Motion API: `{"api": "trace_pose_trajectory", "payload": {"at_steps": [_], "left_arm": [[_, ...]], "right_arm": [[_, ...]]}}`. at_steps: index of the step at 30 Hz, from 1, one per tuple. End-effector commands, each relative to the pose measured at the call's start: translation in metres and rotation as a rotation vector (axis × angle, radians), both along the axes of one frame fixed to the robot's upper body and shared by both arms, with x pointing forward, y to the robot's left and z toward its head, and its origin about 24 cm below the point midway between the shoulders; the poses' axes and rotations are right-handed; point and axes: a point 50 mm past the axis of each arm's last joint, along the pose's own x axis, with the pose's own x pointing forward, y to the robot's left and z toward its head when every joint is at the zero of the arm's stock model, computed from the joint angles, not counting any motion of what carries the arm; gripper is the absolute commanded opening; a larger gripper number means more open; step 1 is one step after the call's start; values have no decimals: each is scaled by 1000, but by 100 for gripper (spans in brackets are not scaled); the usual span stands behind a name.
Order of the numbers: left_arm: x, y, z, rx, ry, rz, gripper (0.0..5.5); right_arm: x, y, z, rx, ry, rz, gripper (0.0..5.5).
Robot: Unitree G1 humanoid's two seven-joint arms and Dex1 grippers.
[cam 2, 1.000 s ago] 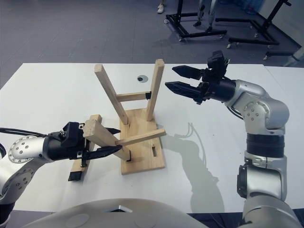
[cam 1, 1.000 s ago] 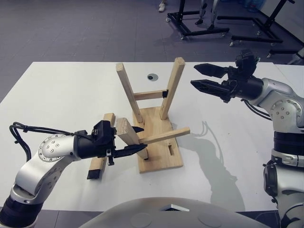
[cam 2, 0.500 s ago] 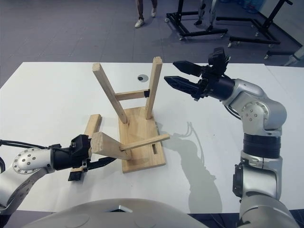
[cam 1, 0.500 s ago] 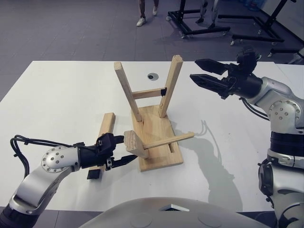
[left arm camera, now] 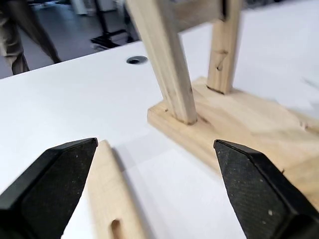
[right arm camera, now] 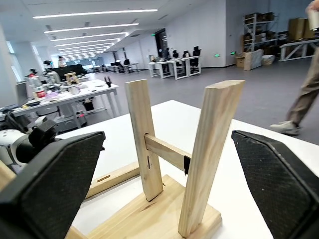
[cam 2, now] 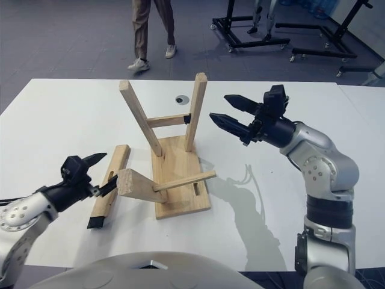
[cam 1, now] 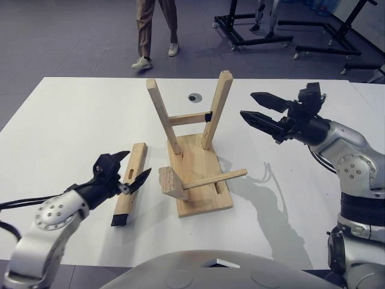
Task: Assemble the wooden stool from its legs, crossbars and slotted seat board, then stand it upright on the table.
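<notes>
Left gripper (cam 1: 139,162) lets go, backs off wide open | leg-and-crossbar piece (cam 1: 173,183) drops onto seat board (cam 1: 210,201), seemingly unslotted | right gripper (cam 1: 246,103) open, empty

Seat board (cam 1: 198,201) and legs (cam 1: 162,114): pale bare wood, matt, visible grain. Table (cam 1: 72,114): smooth matt white. Claw fingers (left arm camera: 55,174): matt black, finely textured.
</notes>
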Motion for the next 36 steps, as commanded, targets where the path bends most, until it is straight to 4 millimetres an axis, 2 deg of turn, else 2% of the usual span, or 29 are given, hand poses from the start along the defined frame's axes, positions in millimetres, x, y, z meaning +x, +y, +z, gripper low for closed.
{"api": "trace_pose_trajectory", "payload": {"at_steps": [1,5,12,19,25,32,34,36], "left_arm": [[0,-7,-15,5,98,166,428],[-2,-1,-32,91,213,242,428],[-10,15,-44,205,312,342,428],[-34,13,-67,98,530,368,428],[-37,11,-66,-40,556,380,352],[-39,13,-64,50,565,337,231],[-40,13,-64,87,568,321,207],[-40,15,-64,100,562,320,206]], "right_arm": [[-13,-2,-9,9,0,-67,467],[-22,5,-9,68,-8,-105,467],[-40,7,-24,104,16,-198,467],[-41,5,-21,108,4,-231,467],[-42,8,-22,110,-1,-241,467],[-40,7,-21,113,-9,-246,467],[-39,8,-21,111,-11,-242,467],[-38,8,-21,109,-14,-240,467]]}}
